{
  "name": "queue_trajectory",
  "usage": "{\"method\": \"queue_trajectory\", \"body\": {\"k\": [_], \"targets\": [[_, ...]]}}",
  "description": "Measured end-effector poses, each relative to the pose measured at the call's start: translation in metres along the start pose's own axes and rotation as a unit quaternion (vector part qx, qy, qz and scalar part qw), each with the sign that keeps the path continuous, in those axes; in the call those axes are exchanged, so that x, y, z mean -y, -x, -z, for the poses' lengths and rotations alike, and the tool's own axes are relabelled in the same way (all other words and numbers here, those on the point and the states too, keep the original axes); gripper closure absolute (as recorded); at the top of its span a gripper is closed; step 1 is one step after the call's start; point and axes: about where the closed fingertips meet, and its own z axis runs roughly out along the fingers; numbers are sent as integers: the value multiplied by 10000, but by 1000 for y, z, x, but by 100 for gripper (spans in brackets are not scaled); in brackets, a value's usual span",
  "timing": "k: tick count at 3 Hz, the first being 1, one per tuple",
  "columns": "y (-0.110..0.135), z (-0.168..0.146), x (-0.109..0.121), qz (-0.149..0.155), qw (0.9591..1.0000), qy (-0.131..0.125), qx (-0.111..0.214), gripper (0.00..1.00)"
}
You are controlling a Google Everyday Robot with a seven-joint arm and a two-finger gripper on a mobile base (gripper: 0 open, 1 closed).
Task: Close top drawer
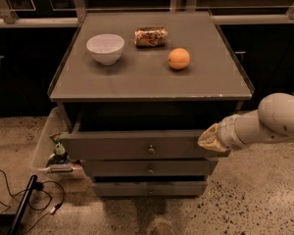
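A: Where's the top drawer (117, 147)?
B: Part way out of the cabinet (147, 84). Its front stands forward of the two slimmer fronts below it, and there's a dark gap between that front and the cabinet's top slab. Knob (151, 149) sits at the centre of the front.
A: And the gripper (211, 139)?
B: At the right end of the top drawer's front, up against the face near the corner. The knob is well to its left. The arm (272, 124) comes in from the right edge of the view, roughly level.
A: Spread or pinched?
B: Can't tell.
A: Lower drawers?
B: Middle drawer (117, 168) and bottom drawer (122, 189) both look pushed in, each with its own small knob.
A: What's on top?
B: White bowl (105, 48) at back left. A can (151, 36) lying on its side at back centre. An orange (179, 58) right of the can and nearer the front edge. All three are apart from each other.
A: Floor?
B: Speckled. A clear bin (41, 148) just left of the cabinet, beside the top drawer's left end, with something green (59, 150) in it. Cables (5, 190) and a black rod (22, 207) at lower left.
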Motion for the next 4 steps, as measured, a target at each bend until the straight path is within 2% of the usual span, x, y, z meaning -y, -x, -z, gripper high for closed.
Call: {"method": "queue_trajectory", "body": {"k": [2,3,4], "targets": [[-3,-5,2,-31,10000,-35,-35,16],[-3,-6,2,-37,10000,-43,-42,0],[-3,-6,2,-37,10000,-42,-42,0]]}}
